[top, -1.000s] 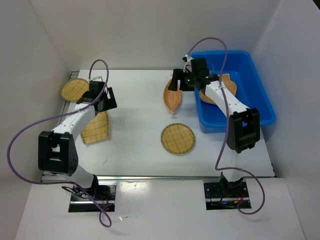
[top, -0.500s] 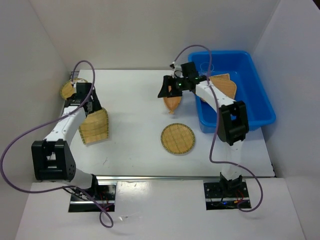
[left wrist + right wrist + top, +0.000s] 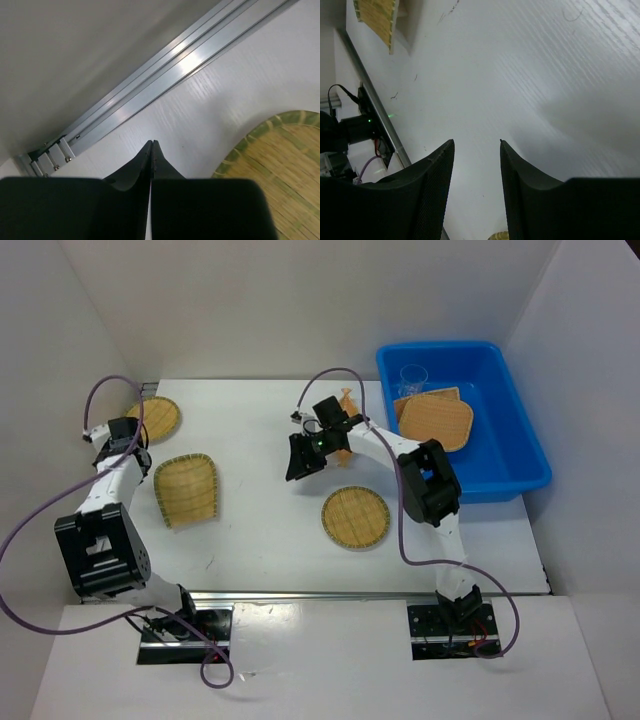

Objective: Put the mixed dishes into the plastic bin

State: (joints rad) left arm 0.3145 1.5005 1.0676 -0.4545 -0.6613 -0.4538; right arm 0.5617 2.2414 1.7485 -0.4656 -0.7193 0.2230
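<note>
Clearing is standing partway done, judging by where things are lying. At the far left, the left gripper (image 3: 151,143) is hanging by the table (image 3: 262,540) edge with its fingers pinched together on nothing. Just beside it a small round tray (image 3: 155,418) is waiting, with a fan-shaped tray (image 3: 188,490) nearer the arms. In the middle, the right gripper (image 3: 476,142) is hovering over bare table, jaws parted and empty. A leaf-shaped tray (image 3: 346,398) is peeking out behind its arm, and a second round tray (image 3: 355,517) is lying just in front. At the right, the blue bin (image 3: 520,455) is holding a rounded tray, a squarish one (image 3: 437,422) and the clear cup (image 3: 413,376). A fresh pickup seems to be the step in hand. It is calling for parted jaws lowered onto a thin rim, then a lift over the bin wall.
</note>
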